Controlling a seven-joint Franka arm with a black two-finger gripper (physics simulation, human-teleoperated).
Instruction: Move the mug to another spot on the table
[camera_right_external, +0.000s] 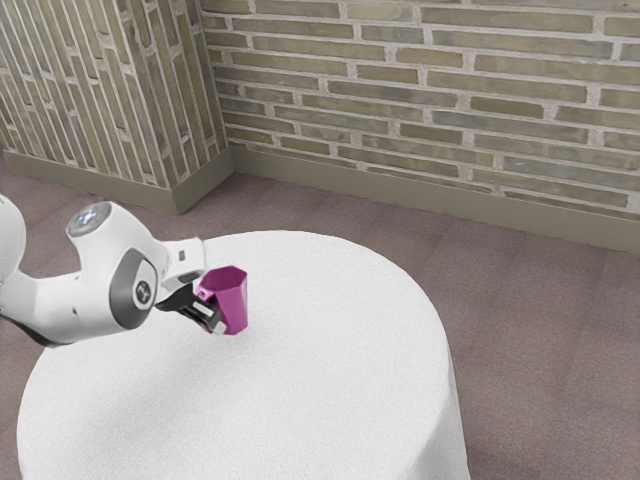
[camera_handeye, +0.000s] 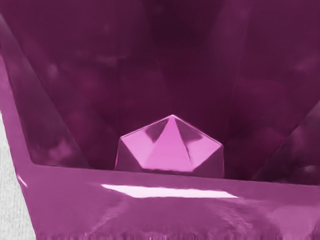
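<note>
A magenta faceted mug (camera_right_external: 231, 296) is held at the exterior view's left part of the round white table (camera_right_external: 330, 380), leaning slightly. My black gripper (camera_right_external: 205, 311) comes in from the exterior view's left and is shut on the mug's near wall, with one finger (camera_right_external: 190, 304) dark against the outside of that wall. In the wrist view the mug (camera_handeye: 170, 100) is right under my hand: I look into its dark inside, down to its lighter faceted bottom, with its glossy rim wall close to the camera. Whether the mug's base touches the cloth I cannot tell.
The round table's edge (camera_right_external: 452, 400) drops off at the exterior view's right and front. A brick wall (camera_right_external: 420, 90) stands behind, with a brick pillar (camera_right_external: 110, 90) at the back left. White cloth stretches to the right of the mug.
</note>
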